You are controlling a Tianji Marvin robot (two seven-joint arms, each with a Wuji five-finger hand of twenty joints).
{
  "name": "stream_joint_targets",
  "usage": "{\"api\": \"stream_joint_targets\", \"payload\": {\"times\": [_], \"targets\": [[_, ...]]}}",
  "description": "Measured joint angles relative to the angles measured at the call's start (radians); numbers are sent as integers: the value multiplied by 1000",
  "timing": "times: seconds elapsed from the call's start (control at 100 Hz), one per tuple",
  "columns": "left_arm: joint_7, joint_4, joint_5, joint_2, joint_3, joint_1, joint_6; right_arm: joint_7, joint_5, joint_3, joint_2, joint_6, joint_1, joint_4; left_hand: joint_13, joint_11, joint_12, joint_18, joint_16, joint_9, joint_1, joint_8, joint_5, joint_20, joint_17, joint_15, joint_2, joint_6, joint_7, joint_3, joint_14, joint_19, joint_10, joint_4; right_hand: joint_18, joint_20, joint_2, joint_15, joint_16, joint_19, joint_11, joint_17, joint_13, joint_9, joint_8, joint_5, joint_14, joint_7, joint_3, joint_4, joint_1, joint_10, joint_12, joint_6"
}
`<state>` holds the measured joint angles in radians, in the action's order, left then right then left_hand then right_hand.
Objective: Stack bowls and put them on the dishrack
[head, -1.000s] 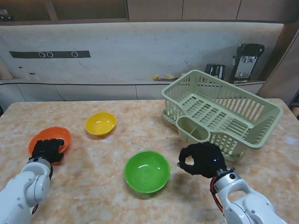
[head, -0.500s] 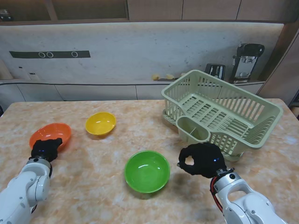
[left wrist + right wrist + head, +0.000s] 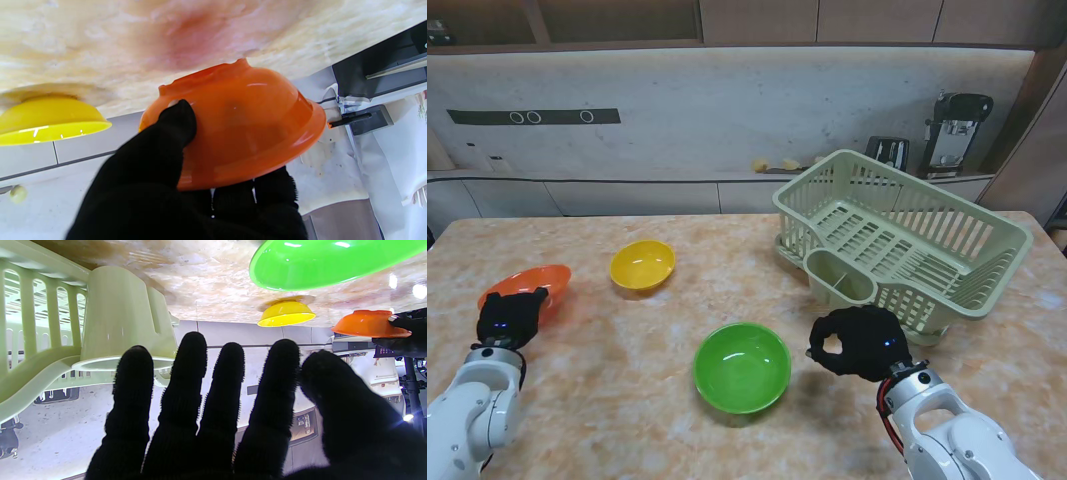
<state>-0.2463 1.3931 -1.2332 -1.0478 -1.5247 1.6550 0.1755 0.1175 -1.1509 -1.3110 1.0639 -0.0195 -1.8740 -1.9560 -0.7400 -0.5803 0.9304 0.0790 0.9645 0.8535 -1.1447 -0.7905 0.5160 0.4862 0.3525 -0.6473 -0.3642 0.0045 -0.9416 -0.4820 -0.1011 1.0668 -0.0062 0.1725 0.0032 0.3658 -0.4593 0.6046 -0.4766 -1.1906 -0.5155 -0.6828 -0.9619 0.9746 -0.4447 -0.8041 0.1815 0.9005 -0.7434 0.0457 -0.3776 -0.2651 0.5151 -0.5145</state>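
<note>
Here the left hand sits at the lower left of the stand's view and pinches the orange bowl by the rim nearer to me. The bowl is tilted and looks lifted off the table, and the black glove covers its near part, so only the far rim and a part of the inside show. In the left wrist view the thumb presses on the outer wall of the orange bowl, while the other fingers go behind the rim and are mostly hidden by it. A pink glow lies on the marble close to the bowl's base; whether the base touches the surface there I cannot tell.

The yellow bowl stands upright left of the centre, apart from the orange one. The green bowl stands in the lower middle, nearer to me, with nothing in it.

The right hand is at the lower right, just beside the green bowl and close to the near corner of the dishrack, holding nothing. In the stand's view it looks curled, but the right wrist view makes the fingers look straight and slightly apart; it is partly closed. The green bowl is cut off at the frame's edge there. The dishrack fills the upper right of the stand's view; its round cup compartment faces me.
</note>
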Motion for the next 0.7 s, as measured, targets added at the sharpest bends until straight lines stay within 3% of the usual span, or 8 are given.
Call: {"api": "stream_joint_targets", "payload": {"times": [0.45, 0.7], "targets": [[-72, 200, -4, -19, -81, 122, -52, 1, -2, -4, 0, 0, -5, -4, -2, -7, 4, 1, 2, 1, 0, -22, 0, 6, 6, -4, 0, 0, -2, 8, 0, 2, -1, 9, 0, 0, 0, 0, 0, 0, 0, 0, 0, 0, 0, 0, 0, 0, 0, 0, 0, 0, 0, 0], [-64, 338, 57, -34, -83, 178, -87, 2, -3, -8, 0, 1, -9, -5, -15, -7, 4, 3, 2, 6, 1, -22, 1, 6, 27, -4, 0, 0, -2, 8, 0, 3, -1, 18, 0, 0, 0, 0, 0, 0, 0, 0, 0, 0, 0, 0, 0, 0, 0, 0, 0, 0, 0, 0]]}}
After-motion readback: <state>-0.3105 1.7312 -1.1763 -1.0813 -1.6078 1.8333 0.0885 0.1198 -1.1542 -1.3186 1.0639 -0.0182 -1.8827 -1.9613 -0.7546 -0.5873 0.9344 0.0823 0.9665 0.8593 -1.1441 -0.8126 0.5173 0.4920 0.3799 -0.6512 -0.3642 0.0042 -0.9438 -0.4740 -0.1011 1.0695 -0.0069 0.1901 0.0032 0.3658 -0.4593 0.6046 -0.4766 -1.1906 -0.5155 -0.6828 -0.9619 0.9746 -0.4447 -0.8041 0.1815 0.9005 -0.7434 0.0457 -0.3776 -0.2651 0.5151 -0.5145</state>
